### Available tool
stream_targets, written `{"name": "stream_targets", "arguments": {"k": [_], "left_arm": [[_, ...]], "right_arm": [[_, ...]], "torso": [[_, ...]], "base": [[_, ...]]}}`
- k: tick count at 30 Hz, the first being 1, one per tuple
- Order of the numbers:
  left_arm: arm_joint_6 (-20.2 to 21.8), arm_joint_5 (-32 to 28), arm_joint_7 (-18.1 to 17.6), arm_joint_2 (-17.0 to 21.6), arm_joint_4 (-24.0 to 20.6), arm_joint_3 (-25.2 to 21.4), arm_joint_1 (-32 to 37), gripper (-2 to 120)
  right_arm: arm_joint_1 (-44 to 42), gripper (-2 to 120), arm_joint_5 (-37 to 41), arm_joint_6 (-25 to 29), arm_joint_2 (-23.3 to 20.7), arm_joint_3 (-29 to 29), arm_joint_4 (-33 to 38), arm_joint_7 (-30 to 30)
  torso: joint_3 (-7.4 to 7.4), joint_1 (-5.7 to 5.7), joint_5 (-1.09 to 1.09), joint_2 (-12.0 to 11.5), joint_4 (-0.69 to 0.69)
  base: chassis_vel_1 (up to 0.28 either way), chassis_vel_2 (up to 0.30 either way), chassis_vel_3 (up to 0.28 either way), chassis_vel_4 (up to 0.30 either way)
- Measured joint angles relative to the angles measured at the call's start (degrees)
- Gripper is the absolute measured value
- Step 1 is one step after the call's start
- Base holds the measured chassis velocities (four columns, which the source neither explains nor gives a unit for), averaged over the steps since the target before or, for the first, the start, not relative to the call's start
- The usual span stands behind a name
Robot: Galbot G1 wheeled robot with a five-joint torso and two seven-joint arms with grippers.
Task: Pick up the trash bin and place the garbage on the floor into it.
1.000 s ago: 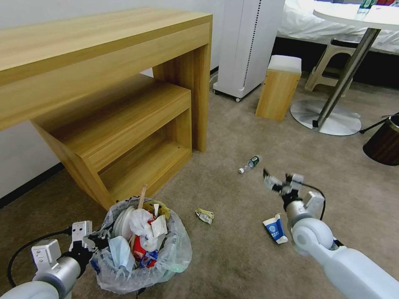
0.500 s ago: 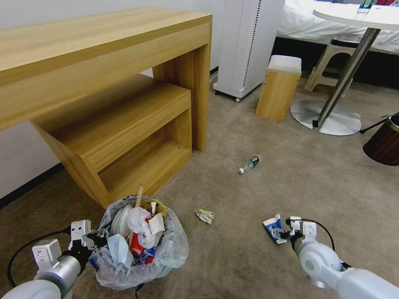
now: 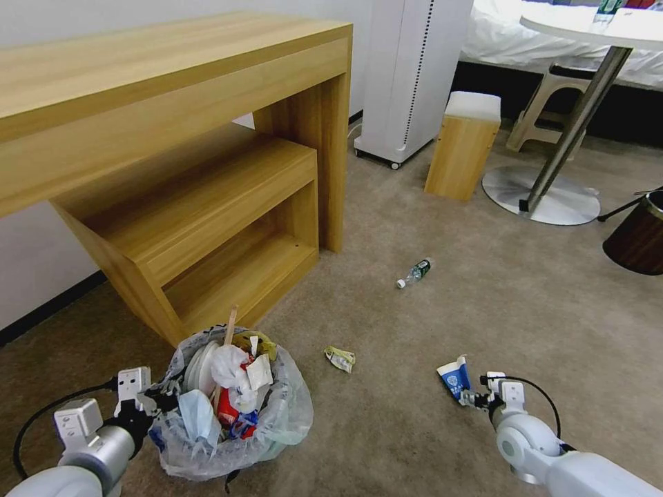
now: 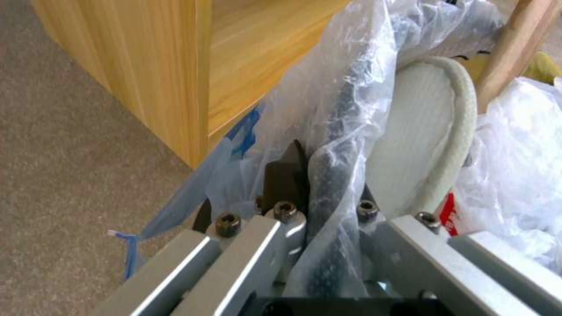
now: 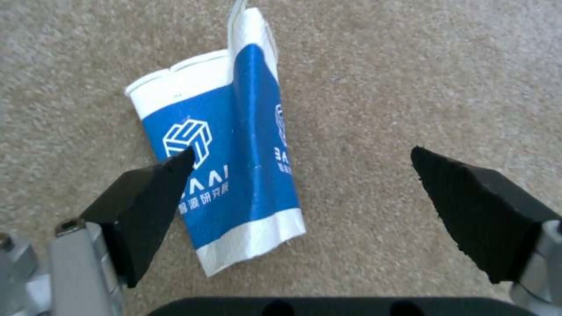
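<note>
My right gripper (image 5: 301, 175), jaws apart, straddled the flat, flimsy carton (image 5: 225, 153), best pinched at its 6 o'clock edge, while the left gripper (image 4: 325, 188) gripped the bin (image 3: 228, 442) rim at 9 o'clock.

trash bin (image 3: 231, 414): on the floor (image 3: 414, 428), before the shelf (image 3: 207, 228), left hand (image 3: 160, 400) at its rim
carton (image 3: 454, 379): right of bin, beside right hand (image 3: 469, 399)
bottle (image 3: 414, 273): behind carton
wrapper (image 3: 340, 358): between bin and carton

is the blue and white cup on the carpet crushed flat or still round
Crushed flat: the cup lies creased and folded on the carpet, between the open right hand's pads.
</note>
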Motion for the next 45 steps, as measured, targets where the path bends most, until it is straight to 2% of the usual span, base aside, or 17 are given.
{"name": "stream_targets", "arguments": {"k": [7, 10, 12, 18, 19, 21, 23, 25, 26, 28, 36, 39, 40, 43, 44, 45], "left_arm": [[-0.2, -0.1, 0.1, -0.1, -0.7, -0.2, 0.3, 1], [-0.2, -0.1, 0.1, -0.3, -1.1, -0.1, 0.5, 1], [-0.2, -0.1, 0.1, -0.3, -1.2, -0.1, 0.6, 1], [-0.2, -0.2, 0.0, -0.2, -1.8, -0.1, 0.5, 1], [-0.2, -0.2, 0.0, -0.2, -1.8, -0.1, 0.5, 1], [-0.2, -0.2, 0.0, -0.2, -1.8, -0.1, 0.5, 1], [-0.2, -0.2, 0.0, -0.2, -1.8, -0.2, 0.5, 1], [-0.2, -0.2, 0.0, 0.0, -1.5, -0.4, 0.5, 1], [-0.2, -0.2, 0.0, 0.0, -1.5, -0.4, 0.5, 1], [-0.3, -0.3, 0.0, 0.2, -1.2, -0.6, 0.3, 1], [-0.3, -0.3, -0.1, 0.2, -0.6, -0.6, 0.0, 1], [-0.3, -0.1, -0.1, 0.0, -0.6, -0.5, 0.0, 1], [-0.3, -0.1, -0.1, 0.0, -0.6, -0.5, 0.0, 1], [0.0, 0.0, -0.4, 0.2, -1.4, -0.1, -0.1, 1], [0.0, 0.0, -0.4, 0.2, -1.4, -0.1, -0.1, 1], [0.3, -0.2, -0.6, 0.5, -1.6, 0.1, -0.4, 1]], "right_arm": [[2.5, 79, -2.3, 2.4, 2.8, -2.3, -6.6, -2.6], [3.5, 66, -3.4, 3.3, 4.6, -2.8, -9.6, -3.6], [3.6, 64, -3.7, 3.4, 4.9, -2.9, -10.0, -3.6], [3.5, 39, -5.1, 4.3, 5.3, -3.2, -10.4, -4.0], [3.5, 39, -5.1, 4.3, 5.3, -3.2, -10.4, -4.0], [3.1, 27, -5.7, 5.1, 5.0, -3.1, -9.7, -4.6], [3.0, 24, -5.7, 5.3, 4.7, -3.0, -9.3, -4.8], [2.4, 13, -5.6, 8.1, 3.3, -2.4, -7.0, -7.0], [2.4, 13, -5.6, 8.1, 3.3, -2.4, -7.0, -7.0], [1.7, 3, -5.2, 10.4, 2.0, -1.6, -4.4, -9.0], [0.7, 0, -4.2, 17.5, -1.3, 0.7, 4.2, -15.8], [3.8, 0, -3.4, 24.8, -3.2, 0.5, 11.3, -25.4], [3.8, 0, -3.4, 24.8, -3.2, 0.5, 11.3, -25.4], [11.5, 0, 2.7, 30.0, -5.7, -2.3, 21.2, -36.7], [11.5, 0, 2.7, 30.0, -5.7, -2.3, 21.2, -36.7], [13.8, 0, 4.7, 30.5, -6.5, -3.4, 23.6, -39.4]], "torso": [[0.00, 0.00, 0.01, 0.0, -0.01], [0.00, 0.00, 0.01, 0.0, -0.01], [0.00, 0.00, 0.01, 0.0, -0.01], [0.00, 0.00, 0.01, 0.0, 0.00], [0.00, 0.00, 0.01, 0.0, 0.00], [0.00, 0.00, 0.02, 0.0, -0.01], [0.00, 0.00, 0.02, 0.0, -0.01], [0.00, 0.00, 0.02, 0.0, -0.02], [0.00, 0.00, 0.02, 0.0, -0.02], [0.00, 0.00, 0.01, 0.0, -0.01], [0.00, 0.00, 0.01, 0.0, -0.03], [0.00, 0.00, 0.01, 0.0, 0.00], [0.00, 0.00, 0.01, 0.0, 0.00], [0.00, 0.00, 0.00, 0.0, 0.01], [0.00, 0.00, 0.00, 0.0, 0.01], [0.00, 0.00, 0.01, 0.0, 0.01]], "base": [[0.000, 0.000, 0.000, 0.000], [0.000, 0.000, 0.000, 0.000], [0.000, 0.000, 0.000, 0.000], [0.000, 0.000, 0.000, 0.000], [0.000, 0.000, 0.000, 0.000], [0.000, 0.000, 0.000, 0.000], [0.000, 0.000, 0.000, 0.000], [0.000, 0.000, 0.000, 0.000], [0.000, 0.000, 0.000, 0.000], [0.000, 0.000, 0.000, 0.000], [0.000, 0.000, 0.000, 0.000], [0.000, 0.000, 0.000, 0.000], [0.000, 0.000, 0.000, 0.000], [0.000, 0.000, 0.000, 0.000], [0.000, 0.000, 0.000, 0.000], [0.000, 0.000, 0.000, 0.000]]}}
